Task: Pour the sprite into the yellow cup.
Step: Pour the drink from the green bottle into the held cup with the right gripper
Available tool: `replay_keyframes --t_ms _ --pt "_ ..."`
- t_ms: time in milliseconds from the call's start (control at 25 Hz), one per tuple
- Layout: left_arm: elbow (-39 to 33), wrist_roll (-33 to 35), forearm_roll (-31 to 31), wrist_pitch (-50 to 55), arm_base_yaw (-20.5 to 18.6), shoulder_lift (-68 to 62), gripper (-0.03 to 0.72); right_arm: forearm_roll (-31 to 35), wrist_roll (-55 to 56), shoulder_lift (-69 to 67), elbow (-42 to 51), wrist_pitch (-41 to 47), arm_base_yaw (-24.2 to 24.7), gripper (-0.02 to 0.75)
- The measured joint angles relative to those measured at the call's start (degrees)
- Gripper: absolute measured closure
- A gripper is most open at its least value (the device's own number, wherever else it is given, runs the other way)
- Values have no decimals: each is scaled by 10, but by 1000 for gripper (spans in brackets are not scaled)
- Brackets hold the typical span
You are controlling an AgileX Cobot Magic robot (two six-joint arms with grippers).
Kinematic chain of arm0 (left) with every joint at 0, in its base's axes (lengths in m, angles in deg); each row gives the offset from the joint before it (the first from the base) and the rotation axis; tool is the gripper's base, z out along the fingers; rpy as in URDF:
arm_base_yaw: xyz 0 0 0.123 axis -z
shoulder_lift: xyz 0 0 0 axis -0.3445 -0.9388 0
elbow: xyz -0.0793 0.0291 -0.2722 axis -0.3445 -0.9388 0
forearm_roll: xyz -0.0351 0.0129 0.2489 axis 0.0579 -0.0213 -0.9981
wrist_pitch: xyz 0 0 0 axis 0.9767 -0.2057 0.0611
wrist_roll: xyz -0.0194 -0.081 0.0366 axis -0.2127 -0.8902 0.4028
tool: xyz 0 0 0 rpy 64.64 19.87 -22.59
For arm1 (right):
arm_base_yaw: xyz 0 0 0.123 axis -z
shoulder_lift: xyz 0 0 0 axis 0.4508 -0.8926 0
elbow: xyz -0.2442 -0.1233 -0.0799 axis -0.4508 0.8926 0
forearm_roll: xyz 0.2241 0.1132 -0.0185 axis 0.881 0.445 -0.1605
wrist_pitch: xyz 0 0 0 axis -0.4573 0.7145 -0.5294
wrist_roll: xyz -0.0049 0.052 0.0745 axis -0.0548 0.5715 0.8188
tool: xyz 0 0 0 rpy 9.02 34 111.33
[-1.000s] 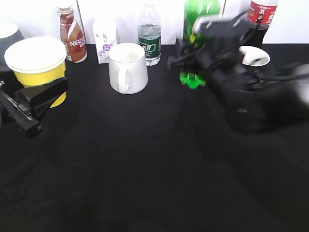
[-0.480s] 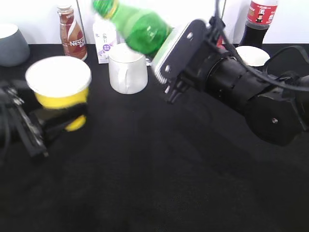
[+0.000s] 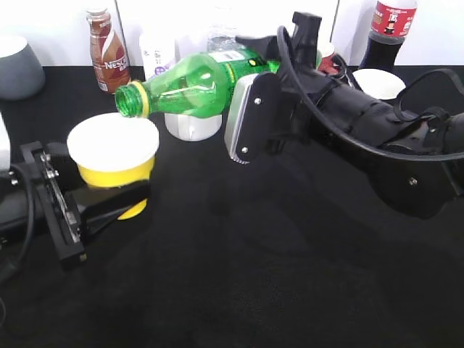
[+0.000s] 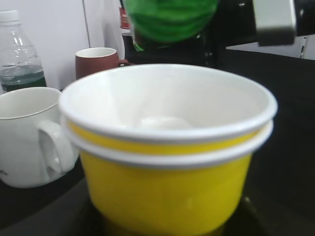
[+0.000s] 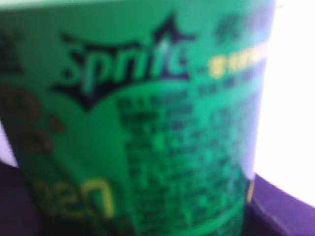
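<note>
The right hand (image 3: 250, 116) is clamping the tall translucent green plastic bottle with a green-and-yellow label (image 3: 199, 83) around its lower body and is tipping it almost level, so that the open mouth is hanging just above the far rim of the small yellow tapered cup with a white rim and white inside (image 3: 113, 163). The left hand (image 3: 87, 210) is gripping this cup near its base and is holding it off the black counter (image 3: 239, 283). In the left wrist view the cup (image 4: 167, 147) is showing a white interior with no liquid visible.

Risks, in judgement: the mouth is sitting over the rim and not the centre, so a stream may be striking the lip and running down onto the counter; a sudden further tilt could be sending liquid past the cup; the light cup, held low, could be tipping as it fills.

Count, largest first:
- two arms;
- one green bottle in the right hand;
- one dark cola bottle with a red label (image 3: 389, 32) behind that hand;
- one brown drink bottle (image 3: 105, 51);
- one white carton (image 3: 158, 54);
- one white handled mug (image 3: 190, 125) beneath the bottle;
- one yellow cup.
</note>
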Motion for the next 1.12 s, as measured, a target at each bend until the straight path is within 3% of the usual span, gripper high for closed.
replay_keyframes --t_ms 320,1120 --pt "0 1 -7 3 0 0 262 22 -117 0 0 -44 0 279" --pt "0 1 -7 10 0 0 262 24 -141 0 0 -57 0 279"
